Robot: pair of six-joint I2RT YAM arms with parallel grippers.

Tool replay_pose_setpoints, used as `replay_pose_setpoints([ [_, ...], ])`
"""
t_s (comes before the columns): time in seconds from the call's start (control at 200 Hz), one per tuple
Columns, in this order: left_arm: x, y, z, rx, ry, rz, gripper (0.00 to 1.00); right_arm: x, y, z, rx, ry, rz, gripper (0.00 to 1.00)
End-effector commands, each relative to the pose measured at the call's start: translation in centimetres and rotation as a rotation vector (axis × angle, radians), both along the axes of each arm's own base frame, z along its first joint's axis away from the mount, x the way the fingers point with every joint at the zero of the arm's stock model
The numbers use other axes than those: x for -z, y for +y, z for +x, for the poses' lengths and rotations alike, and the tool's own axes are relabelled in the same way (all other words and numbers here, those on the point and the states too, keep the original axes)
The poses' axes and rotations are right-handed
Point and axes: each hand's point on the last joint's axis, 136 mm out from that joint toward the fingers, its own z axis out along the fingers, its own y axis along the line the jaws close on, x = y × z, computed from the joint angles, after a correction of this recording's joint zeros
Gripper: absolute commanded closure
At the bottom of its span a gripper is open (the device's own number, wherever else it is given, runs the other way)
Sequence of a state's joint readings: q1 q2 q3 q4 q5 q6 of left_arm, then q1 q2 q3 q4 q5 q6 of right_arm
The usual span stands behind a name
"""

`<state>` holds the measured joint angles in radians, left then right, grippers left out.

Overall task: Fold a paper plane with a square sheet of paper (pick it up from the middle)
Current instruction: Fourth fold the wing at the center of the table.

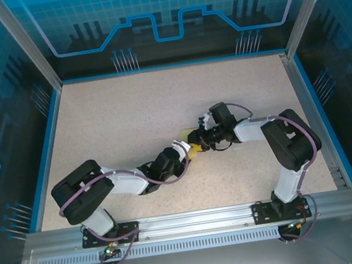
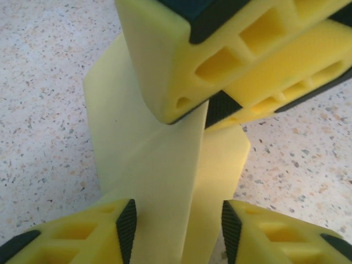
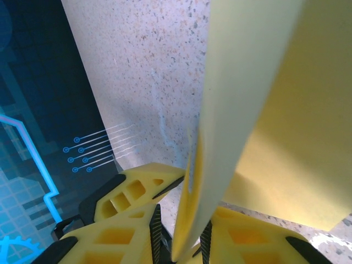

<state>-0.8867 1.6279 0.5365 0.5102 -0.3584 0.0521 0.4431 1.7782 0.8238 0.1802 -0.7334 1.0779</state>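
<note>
The sheet of paper [image 2: 159, 159] is pale yellow, folded into a long layered band, and held up off the table. My right gripper [image 2: 212, 110] is part open around its upper part, with the folded edge between its black pads [image 3: 155, 231]. My left gripper [image 2: 179, 220] stands open around the lower part. The band runs between its pads [image 2: 127, 228], close to the left one and with a gap at the right one. From above, the two grippers [image 1: 188, 150] [image 1: 202, 143] meet nose to nose at mid-table, with a bit of the paper [image 1: 194, 151] between them.
The speckled beige table [image 1: 127, 112] is ringed by a blue rim and transparent blue walls [image 1: 166, 15]. One finger [image 3: 137, 190] of the left gripper shows beside the right gripper's jaws. Both arms reach inward from the near rail [image 1: 195, 224].
</note>
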Motion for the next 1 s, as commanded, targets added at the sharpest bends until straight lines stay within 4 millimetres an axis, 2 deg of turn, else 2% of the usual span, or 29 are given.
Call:
replay_pose_setpoints([
  [0.0,-0.4,0.0,0.7,-0.039,-0.04,-0.028,0.58,-0.1,-0.1,-0.3,0.001,0.029,0.03,0.73],
  [0.175,-0.5,0.2,0.9,-0.068,-0.038,-0.044,0.69,0.1,-0.6,-0.3,0.011,0.034,0.02,0.73],
  [0.285,-0.3,0.0,0.6,-0.068,-0.003,-0.06,0.75,0.2,-1.7,-0.1,0.03,0.01,-0.018,0.73],
  [0.435,0.0,-0.2,0.2,-0.086,0.062,-0.102,0.8,-0.6,-3.7,0.4,0.055,-0.087,-0.089,0.69],
  [0.545,0.2,0.1,0.2,-0.13,0.133,-0.159,0.82,-1.2,-4.4,0.6,0.054,-0.166,-0.111,0.66],
  [0.66,0.1,0.3,0.1,-0.17,0.193,-0.244,0.84,-1.0,-4.9,0.3,0.043,-0.214,-0.139,0.64],
  [0.995,-1.2,0.9,0.9,-0.277,0.37,-0.475,0.87,0.3,-2.9,0.0,-0.056,-0.261,-0.223,0.64],
])
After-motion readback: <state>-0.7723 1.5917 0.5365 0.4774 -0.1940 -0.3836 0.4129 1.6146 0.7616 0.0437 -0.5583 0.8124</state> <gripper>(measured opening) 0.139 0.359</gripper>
